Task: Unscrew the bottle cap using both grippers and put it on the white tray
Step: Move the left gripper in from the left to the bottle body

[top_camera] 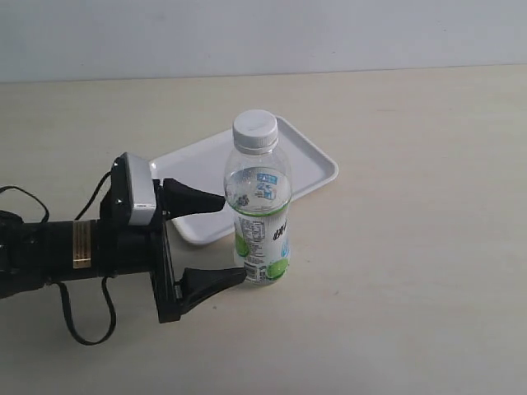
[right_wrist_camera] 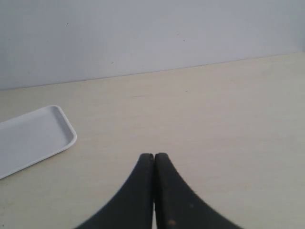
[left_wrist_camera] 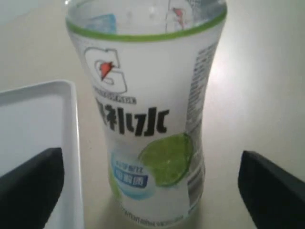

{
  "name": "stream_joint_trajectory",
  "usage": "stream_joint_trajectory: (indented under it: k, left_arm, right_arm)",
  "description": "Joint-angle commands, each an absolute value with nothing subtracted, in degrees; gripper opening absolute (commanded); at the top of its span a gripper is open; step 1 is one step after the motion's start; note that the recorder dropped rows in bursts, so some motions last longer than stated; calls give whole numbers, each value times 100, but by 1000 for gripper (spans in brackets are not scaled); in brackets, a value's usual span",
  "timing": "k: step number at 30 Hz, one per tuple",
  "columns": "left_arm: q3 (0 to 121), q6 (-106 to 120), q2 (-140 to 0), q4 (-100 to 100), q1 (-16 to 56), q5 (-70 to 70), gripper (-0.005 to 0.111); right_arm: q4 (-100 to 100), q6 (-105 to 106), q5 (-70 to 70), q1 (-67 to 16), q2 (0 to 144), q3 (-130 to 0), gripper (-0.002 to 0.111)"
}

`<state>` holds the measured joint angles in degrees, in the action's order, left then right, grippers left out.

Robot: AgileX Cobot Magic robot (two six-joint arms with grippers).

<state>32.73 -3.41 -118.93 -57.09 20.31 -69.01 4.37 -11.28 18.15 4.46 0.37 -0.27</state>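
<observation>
The bottle (top_camera: 260, 210) stands upright on the table in front of the white tray (top_camera: 309, 162), with the white ribbed bottle cap (top_camera: 254, 130) screwed on top. My left gripper (top_camera: 233, 238) is open, one black finger on each side of the bottle's lower half, not touching it. The left wrist view shows the bottle (left_wrist_camera: 147, 114) close up between the fingertips (left_wrist_camera: 33, 183), with the cap out of view and the tray (left_wrist_camera: 38, 119) to one side. My right gripper (right_wrist_camera: 154, 156) is shut on nothing above bare table and does not appear in the exterior view.
The tray's corner (right_wrist_camera: 33, 136) shows in the right wrist view, off to one side of the shut fingers. A pale wall runs along the table's far edge. A black cable (top_camera: 82, 325) loops under the left arm.
</observation>
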Motion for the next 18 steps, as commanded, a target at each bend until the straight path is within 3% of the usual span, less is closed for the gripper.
stream_joint_trajectory:
  k: [1, 18]
  left_arm:
    - [3370, -298, -11992, -5236, 2412, -6996, 95]
    - [4143, -923, -12467, -5025, 3031, -6996, 94]
  right_arm:
    - [443, -1126, 1768, 478, 0, 0, 0]
    - [443, -1126, 1768, 478, 0, 0, 0]
